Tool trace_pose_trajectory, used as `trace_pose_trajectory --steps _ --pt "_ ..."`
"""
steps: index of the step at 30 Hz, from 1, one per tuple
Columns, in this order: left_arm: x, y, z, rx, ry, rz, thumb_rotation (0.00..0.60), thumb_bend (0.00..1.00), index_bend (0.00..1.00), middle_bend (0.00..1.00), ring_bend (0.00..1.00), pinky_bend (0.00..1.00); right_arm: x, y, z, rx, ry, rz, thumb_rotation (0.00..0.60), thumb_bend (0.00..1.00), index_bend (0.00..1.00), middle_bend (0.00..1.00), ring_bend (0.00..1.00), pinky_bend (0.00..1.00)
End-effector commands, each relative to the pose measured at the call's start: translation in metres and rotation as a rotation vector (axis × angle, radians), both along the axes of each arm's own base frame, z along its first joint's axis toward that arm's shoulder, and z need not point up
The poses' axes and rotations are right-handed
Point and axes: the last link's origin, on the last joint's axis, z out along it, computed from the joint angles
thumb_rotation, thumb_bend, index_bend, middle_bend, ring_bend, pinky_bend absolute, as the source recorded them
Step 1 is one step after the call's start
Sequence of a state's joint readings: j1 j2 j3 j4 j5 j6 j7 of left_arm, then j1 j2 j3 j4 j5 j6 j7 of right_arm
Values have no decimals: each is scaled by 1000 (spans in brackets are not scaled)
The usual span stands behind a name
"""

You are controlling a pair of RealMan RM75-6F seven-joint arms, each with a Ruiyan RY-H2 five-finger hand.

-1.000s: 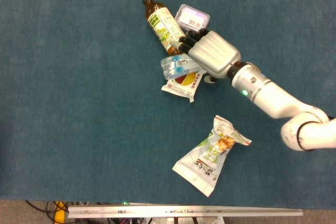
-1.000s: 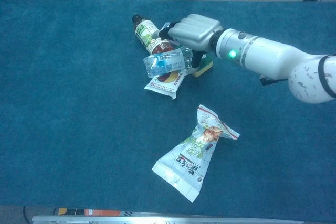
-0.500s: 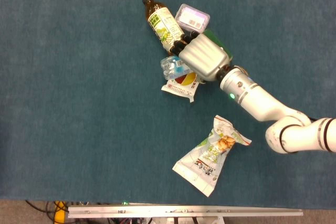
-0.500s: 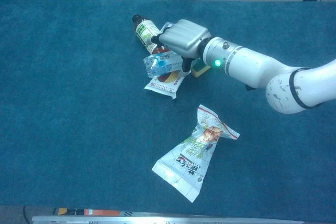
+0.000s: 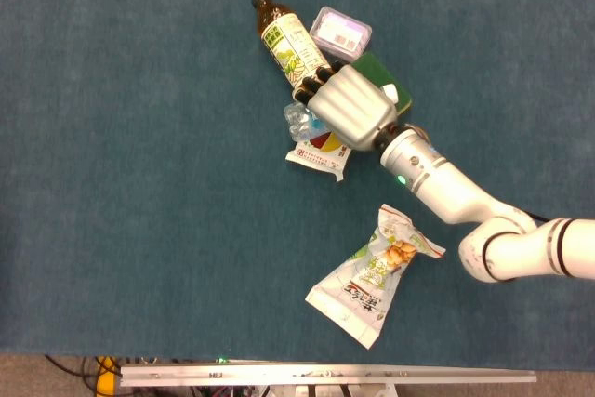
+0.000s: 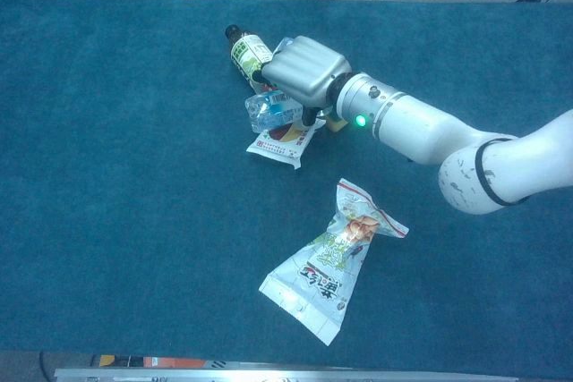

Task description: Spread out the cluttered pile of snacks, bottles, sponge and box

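Blue carpeted bench (image 5: pixel 139 183) | far centre: brown-capped green-label bottle (image 5: pixel 284 39), crushed clear water bottle (image 5: pixel 299 120), purple-lidded box (image 5: pixel 340 30), green sponge (image 5: pixel 383 81) clustered | right robot hand (image 5: pixel 349 109) over water bottle, grip unclear | large snack bag (image 5: pixel 372 276) lies apart, near | most remains.

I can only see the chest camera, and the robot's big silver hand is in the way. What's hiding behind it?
Observer: In the head view, a green sponge lies just beyond the right hand.
Operator: Is the box back there too?
Observer: Yes. The head view shows the whole small box. It has a purple label on top and sits between the tea bottle and the sponge.
Operator: What are the fingers doing?
Observer: From above, the dark fingers curl over the tea bottle's bottom end. I cannot tell whether they grip it.
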State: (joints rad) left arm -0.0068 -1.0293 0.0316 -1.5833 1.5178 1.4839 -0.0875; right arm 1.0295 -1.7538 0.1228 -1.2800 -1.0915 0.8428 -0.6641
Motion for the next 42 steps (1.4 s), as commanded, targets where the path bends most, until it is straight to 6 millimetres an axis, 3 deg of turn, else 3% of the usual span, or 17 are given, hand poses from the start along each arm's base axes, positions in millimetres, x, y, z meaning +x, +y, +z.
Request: trace_pose_trajectory --steps 1,6,24,30,35,42 --pt "0 0 0 -1 -1 2 600 261 137 123 85 129 3 1 -2 -13 -14 10 600 160 357 383 326 408" --pt "-2 -1 0 -12 -3 16 600 261 137 122 85 129 4 2 -5 -25 -13 27 600 166 409 398 353 438" --pt "-5 -2 -1 -33 -19 32 600 261 137 122 85 129 8 13 -20 -9 58 101 600 173 421 405 367 439" --pt "-5 -2 -1 -35 -20 33 600 261 137 122 85 129 10 12 -23 -22 48 101 600 213 546 460 441 515" --pt "-5 -3 0 -34 -21 33 600 261 137 122 85 129 15 9 -19 -33 -5 85 600 228 636 516 502 594" --pt "-4 -3 1 -31 -20 24 600 261 137 121 85 129 26 11 -4 -17 -108 66 600 251 645 529 518 611"
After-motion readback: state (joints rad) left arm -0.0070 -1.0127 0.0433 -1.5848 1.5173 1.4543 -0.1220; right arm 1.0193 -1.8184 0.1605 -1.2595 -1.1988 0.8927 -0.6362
